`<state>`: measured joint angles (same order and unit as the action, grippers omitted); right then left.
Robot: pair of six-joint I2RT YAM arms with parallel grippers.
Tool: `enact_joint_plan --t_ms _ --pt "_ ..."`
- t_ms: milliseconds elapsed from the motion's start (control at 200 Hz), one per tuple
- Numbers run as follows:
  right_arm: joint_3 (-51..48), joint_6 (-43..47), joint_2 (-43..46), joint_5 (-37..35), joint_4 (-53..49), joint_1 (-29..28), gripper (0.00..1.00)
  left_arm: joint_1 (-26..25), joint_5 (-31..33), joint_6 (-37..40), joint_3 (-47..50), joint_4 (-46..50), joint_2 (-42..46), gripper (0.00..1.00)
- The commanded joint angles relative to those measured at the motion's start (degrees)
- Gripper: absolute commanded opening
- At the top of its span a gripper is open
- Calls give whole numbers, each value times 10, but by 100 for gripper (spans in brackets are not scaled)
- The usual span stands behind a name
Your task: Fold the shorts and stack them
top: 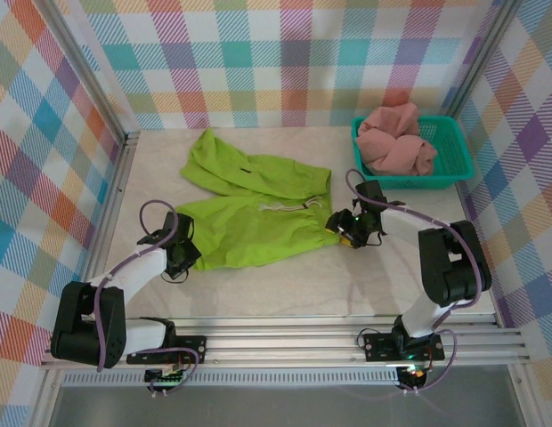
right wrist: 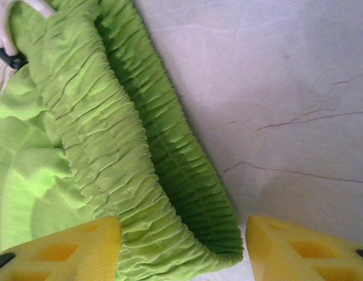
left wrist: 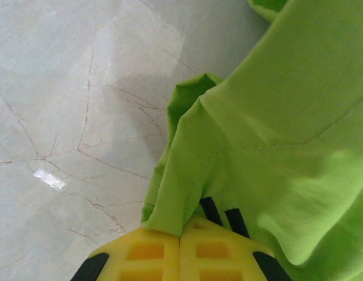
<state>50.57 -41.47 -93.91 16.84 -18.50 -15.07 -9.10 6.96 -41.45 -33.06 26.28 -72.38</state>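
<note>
Findings at the left gripper point(top: 181, 255): we see its yellow fingers point(left wrist: 146, 254) pressed together with no gap, and a folded edge of the green shorts point(top: 258, 209) is pinched at their tips. In the left wrist view the cloth rises from the closed tips and spreads ahead and to the right of them. Bare table point(left wrist: 64, 117) lies ahead to the left.

Findings at the right gripper point(top: 345, 228): we see its jaws standing apart, partly open, astride the gathered waistband point(right wrist: 111, 146) of the same shorts. The left finger point(right wrist: 70, 246) touches the ruffled cloth. The right finger point(right wrist: 298, 249) stands just clear of it, over bare table. We do not see the cloth clamped. A white drawstring point(right wrist: 6, 35) lies ahead of this gripper, far to its left.

Position of goods: the green shorts lie spread on the table point(top: 347, 285) between the two grippers, one leg reaching away beyond them. The pink shorts point(top: 396, 142) sit crumpled in a teal basket point(top: 458, 169), beyond the right gripper and to its right, well apart from the green pair.
</note>
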Motion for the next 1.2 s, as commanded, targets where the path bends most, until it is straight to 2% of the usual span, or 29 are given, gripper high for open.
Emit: enact_joint_plan --t_ms 0,125,385,735,945,1195 --pt "-11 8 22 -25 -15 -3 58 3 -1 7 11 -6 -1 0" --pt "-7 -11 -5 18 4 -7 55 3 -1 6 12 -11 -5 0" --pt "5 -22 -24 19 14 -18 46 3 -3 6 13 -13 -6 0" --pt "17 -20 -25 9 9 -19 0 3 4 9 1 -8 2 0" --pt "46 -5 16 -1 -19 -19 0 7 26 27 -44 35 34 0" --pt "99 3 89 6 -60 -19 0 25 25 46 -150 113 88 0"
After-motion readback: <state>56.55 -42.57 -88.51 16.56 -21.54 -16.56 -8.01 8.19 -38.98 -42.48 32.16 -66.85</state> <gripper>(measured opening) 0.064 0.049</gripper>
